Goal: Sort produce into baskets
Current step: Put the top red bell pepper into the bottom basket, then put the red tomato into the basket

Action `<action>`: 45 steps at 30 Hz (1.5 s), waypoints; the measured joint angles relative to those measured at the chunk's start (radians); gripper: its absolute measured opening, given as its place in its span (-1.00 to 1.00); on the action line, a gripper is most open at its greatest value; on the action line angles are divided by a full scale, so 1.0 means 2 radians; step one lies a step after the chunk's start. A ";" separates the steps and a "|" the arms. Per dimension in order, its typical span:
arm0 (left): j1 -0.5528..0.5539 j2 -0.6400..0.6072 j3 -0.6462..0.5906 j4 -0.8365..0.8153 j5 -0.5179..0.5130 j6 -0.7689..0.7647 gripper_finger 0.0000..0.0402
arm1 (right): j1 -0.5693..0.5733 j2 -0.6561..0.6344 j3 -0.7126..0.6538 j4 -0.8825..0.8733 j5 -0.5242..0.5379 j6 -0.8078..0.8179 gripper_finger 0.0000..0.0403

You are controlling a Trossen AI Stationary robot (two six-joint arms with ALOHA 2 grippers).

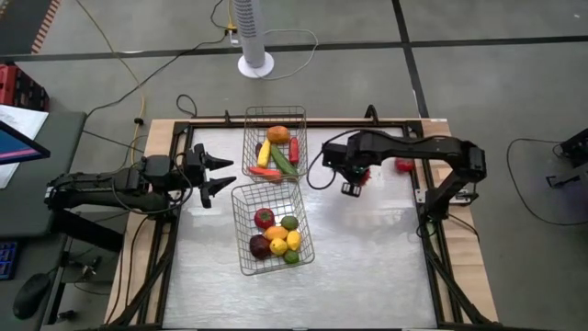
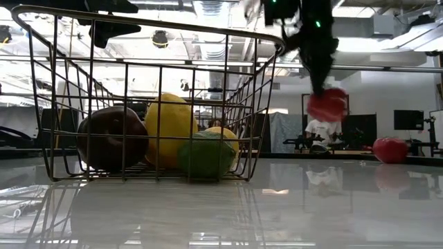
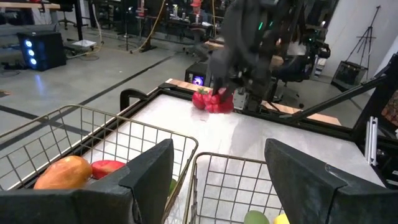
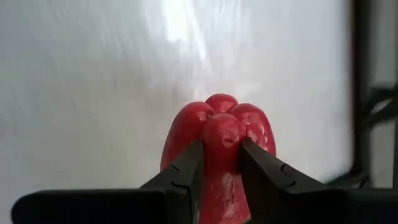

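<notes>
Red bell pepper [image 4: 217,143] is lifted clear of the table, right of the far basket [image 1: 275,142]. That basket holds long veggies; the near basket [image 1: 271,230] holds round fruit.

1. Robotics lab or workshop: bare grey concrete floor [image 1: 478,92] with loose cables [image 1: 119,55] running across it.
2. Exposed ceiling ducts [image 2: 208,14], tripod [image 3: 372,31], lit computer tower [image 3: 38,50].
3. More work tables [image 2: 332,149] and a monitor [image 2: 408,119] behind.

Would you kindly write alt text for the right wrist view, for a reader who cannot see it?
The right hand is shut on a red bell pepper, its two dark fingers pinching a middle lobe. Behind the pepper lies a bare, shiny white table, with a dark frame along one edge.
</notes>
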 joint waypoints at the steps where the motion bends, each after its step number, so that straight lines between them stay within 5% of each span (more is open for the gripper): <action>1: 0.000 0.000 0.000 0.000 0.000 0.000 0.19 | 0.005 0.000 0.016 0.006 0.005 0.000 -0.42; 5: 0.000 0.000 0.000 0.003 0.000 0.000 0.19 | 0.023 0.000 0.064 0.086 0.037 -0.029 -0.42; 13: 0.000 0.000 0.000 0.010 -0.001 0.000 0.19 | 0.028 0.009 0.075 0.405 0.038 -0.154 -0.41; 17: 0.000 0.000 0.000 0.008 -0.001 0.004 0.19 | 0.022 0.019 0.074 0.454 0.001 -0.199 -0.28; 22: 0.000 0.000 0.000 0.006 -0.005 0.021 0.19 | 0.003 0.035 0.074 0.416 -0.049 -0.165 0.17; 29: 0.000 0.000 0.000 0.006 -0.014 0.007 0.19 | -0.020 0.039 0.074 0.270 -0.041 -0.119 0.68; 36: 0.000 0.000 0.000 0.006 -0.013 0.007 0.19 | -0.094 0.038 0.050 0.053 0.019 -0.050 0.79; 45: 0.000 0.000 0.000 -0.002 -0.013 0.007 0.19 | -0.192 0.039 -0.085 0.035 0.045 -0.032 0.79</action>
